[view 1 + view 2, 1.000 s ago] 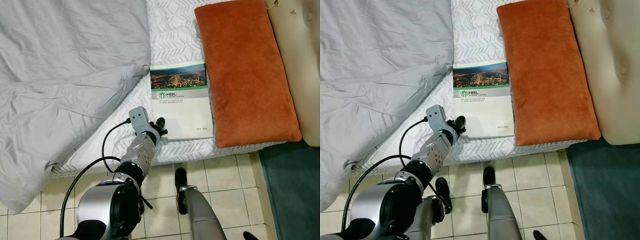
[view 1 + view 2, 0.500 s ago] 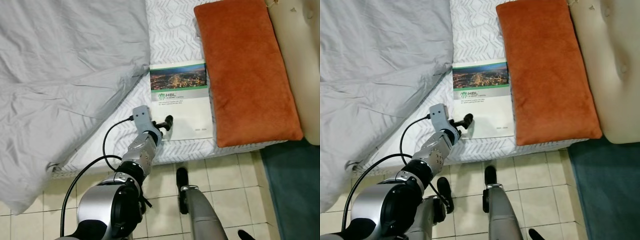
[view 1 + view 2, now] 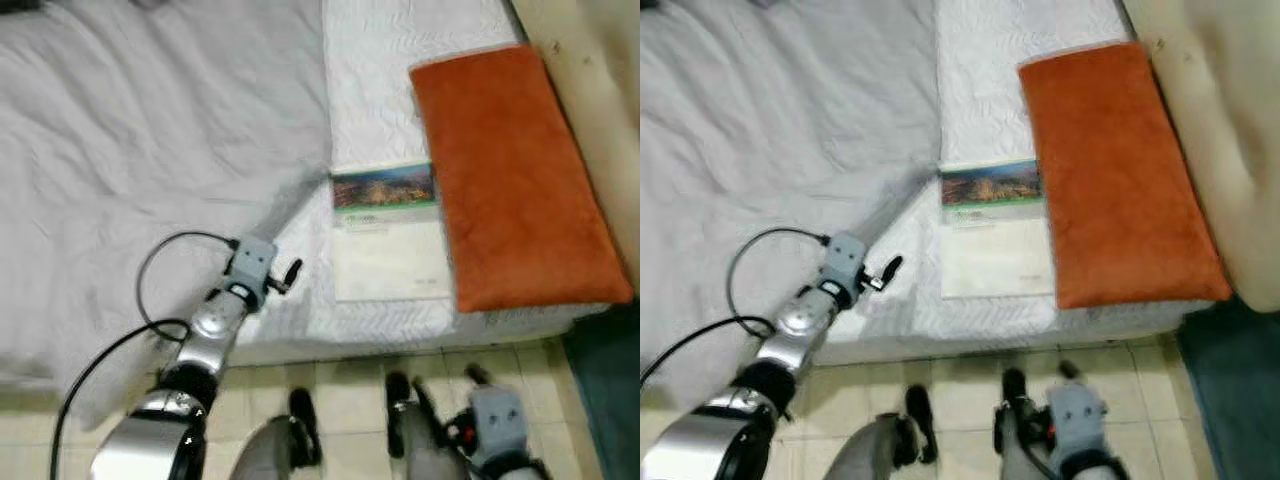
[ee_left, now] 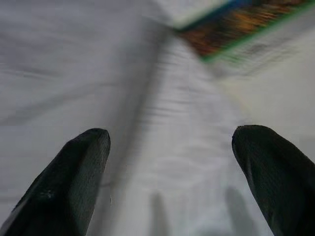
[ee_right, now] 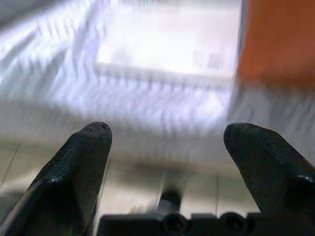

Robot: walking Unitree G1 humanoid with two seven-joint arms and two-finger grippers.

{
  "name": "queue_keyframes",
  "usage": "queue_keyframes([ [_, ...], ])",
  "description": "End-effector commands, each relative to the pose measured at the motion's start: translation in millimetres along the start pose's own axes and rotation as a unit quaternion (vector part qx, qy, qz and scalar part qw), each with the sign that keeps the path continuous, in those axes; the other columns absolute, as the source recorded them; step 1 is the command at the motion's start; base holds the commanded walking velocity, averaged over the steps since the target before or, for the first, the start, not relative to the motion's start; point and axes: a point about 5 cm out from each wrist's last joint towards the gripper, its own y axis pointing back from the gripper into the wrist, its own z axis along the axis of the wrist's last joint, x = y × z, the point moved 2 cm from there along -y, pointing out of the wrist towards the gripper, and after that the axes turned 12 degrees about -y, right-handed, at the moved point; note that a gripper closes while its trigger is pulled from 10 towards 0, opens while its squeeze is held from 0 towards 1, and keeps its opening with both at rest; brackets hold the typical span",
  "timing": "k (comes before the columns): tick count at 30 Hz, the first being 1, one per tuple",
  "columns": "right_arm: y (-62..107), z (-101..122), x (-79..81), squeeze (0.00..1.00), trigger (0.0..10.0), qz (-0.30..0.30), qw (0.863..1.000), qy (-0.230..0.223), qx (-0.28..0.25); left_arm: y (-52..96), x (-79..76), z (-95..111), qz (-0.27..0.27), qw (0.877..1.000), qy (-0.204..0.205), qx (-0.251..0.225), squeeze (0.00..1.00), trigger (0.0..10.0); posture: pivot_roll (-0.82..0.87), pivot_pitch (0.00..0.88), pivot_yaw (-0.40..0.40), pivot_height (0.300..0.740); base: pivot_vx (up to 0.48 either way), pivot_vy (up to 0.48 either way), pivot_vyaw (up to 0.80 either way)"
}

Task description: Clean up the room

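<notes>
On the bed [image 3: 390, 40], one book [image 3: 390, 235], one orange cushion [image 3: 510, 180]; both tools [image 4: 167, 162] [image 5: 167, 162] open.

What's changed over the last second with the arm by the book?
The left gripper, open and empty, drew back from the book toward the grey blanket. The right gripper, open, has come down near the bed edge. Book and orange cushion lie as before.

A rust-orange cushion [image 3: 515, 185] lies on a white mattress cover [image 3: 400, 80] with a faint chevron pattern, beside a pale grey blanket [image 3: 150, 150], a white book [image 3: 390, 230] with a green-edged city photo, cream floor tiles [image 3: 340, 385] and a teal rug [image 3: 610, 400].
</notes>
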Motion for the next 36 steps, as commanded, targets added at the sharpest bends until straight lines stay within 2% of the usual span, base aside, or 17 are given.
queue_keyframes([
  [1,4.2,-17,-3.9,0.00,10.0,-0.014,0.999,-0.017,0.028,9.5,-5.3,-12,-0.006,1.000,-0.009,0.005,1.00,10.0,-0.14,0.159,0.145,0.740,0.000,0.000,0.00],
  [3,-14.4,-11,-14.1,0.00,10.0,-0.037,0.999,-0.011,0.005,22.0,-9.5,-21,0.003,1.000,0.014,0.002,1.00,10.0,-0.10,0.076,0.125,0.740,0.000,0.000,0.00],
  [4,-14.4,-11,-14.1,0.00,10.0,-0.037,0.999,-0.011,0.005,22.0,-9.5,-21,0.003,1.000,0.014,0.002,1.00,10.0,-0.10,0.076,0.125,0.740,0.000,0.000,0.00],
  [8,-49.1,10,-28.2,0.00,10.0,-0.078,0.996,-0.003,-0.053,54.1,-24.4,-32,0.068,0.993,0.097,0.000,1.00,10.0,-0.06,0.000,0.105,0.740,0.000,0.000,0.00],
  [9,-49.1,10,-28.2,0.00,10.0,-0.078,0.996,-0.003,-0.053,54.1,-24.4,-32,0.068,0.993,0.097,0.000,1.00,10.0,-0.06,0.000,0.105,0.740,0.000,0.000,0.00],
  [10,-50.8,19,-33.5,0.00,10.0,-0.094,0.993,0.001,-0.076,64.9,-28.9,-31,0.073,0.991,0.112,-0.002,1.00,10.0,-0.06,0.000,0.105,0.740,0.000,0.000,0.00],
  [11,-42.1,26,-51.7,0.00,10.0,-0.140,0.985,-0.023,-0.099,86.7,-37.1,-25,0.057,0.994,0.097,-0.013,1.00,10.0,-0.03,0.000,0.082,0.740,0.000,0.000,0.00],
  [13,-39.3,26,-56.6,0.00,10.0,-0.151,0.983,-0.033,-0.100,90.9,-38.9,-25,0.052,0.994,0.092,-0.010,1.00,10.0,-0.02,0.000,0.081,0.740,0.000,0.000,0.00],
  [14,-38.4,23,-58.1,0.00,10.0,-0.149,0.983,-0.039,-0.095,89.0,-38.8,-27,0.055,0.994,0.091,-0.003,0.79,10.0,-0.02,0.000,0.069,0.740,0.000,0.000,0.00],
  [15,-38.4,23,-58.1,0.00,10.0,-0.149,0.983,-0.039,-0.095,89.0,-38.8,-27,0.055,0.994,0.091,-0.003,0.79,10.0,-0.02,0.000,0.069,0.740,0.000,0.000,0.00],
  [16,-40.5,20,-57.0,0.00,10.0,-0.139,0.986,-0.036,-0.088,83.1,-38.6,-29,0.059,0.995,0.086,0.002,0.00,10.0,-0.02,0.000,0.068,0.740,0.000,0.000,0.00],
  [17,-50.7,18,-51.3,0.00,10.0,-0.107,0.991,-0.031,-0.077,67.7,-42.4,-29,0.051,0.993,0.107,0.002,0.00,10.0,-0.03,0.000,0.058,0.740,0.000,0.000,0.00],
  [18,-50.7,18,-51.3,0.00,10.0,-0.107,0.991,-0.031,-0.077,67.7,-42.4,-29,0.051,0.993,0.107,0.002,0.00,10.0,-0.03,0.000,0.058,0.740,0.000,0.000,0.00],
  [20,-64.6,20,-46.2,0.00,10.0,-0.082,0.993,-0.026,-0.075,58.0,-44.8,-25,0.038,0.989,0.144,0.007,0.00,10.0,-0.04,0.000,0.053,0.740,0.000,0.000,0.00],
  [25,-74.0,19,-41.3,0.00,10.0,-0.068,0.995,-0.032,-0.070,55.5,-48.2,-28,0.024,0.986,0.165,0.031,0.00,10.0,-0.05,0.000,0.053,0.740,0.000,0.384,0.00],
  [30,-69.6,16,-44.0,0.00,10.0,-0.063,0.995,-0.023,-0.068,59.9,-51.8,-35,0.024,0.986,0.161,0.041,0.00,10.0,-0.05,0.000,0.052,0.740,0.000,0.480,0.00],
  [36,-67.5,11,-43.8,0.00,10.0,-0.057,0.996,-0.019,-0.061,62.2,-47.0,-34,0.036,0.983,0.172,0.043,0.00,10.0,-0.05,0.000,0.048,0.740,0.000,0.480,0.00],
])
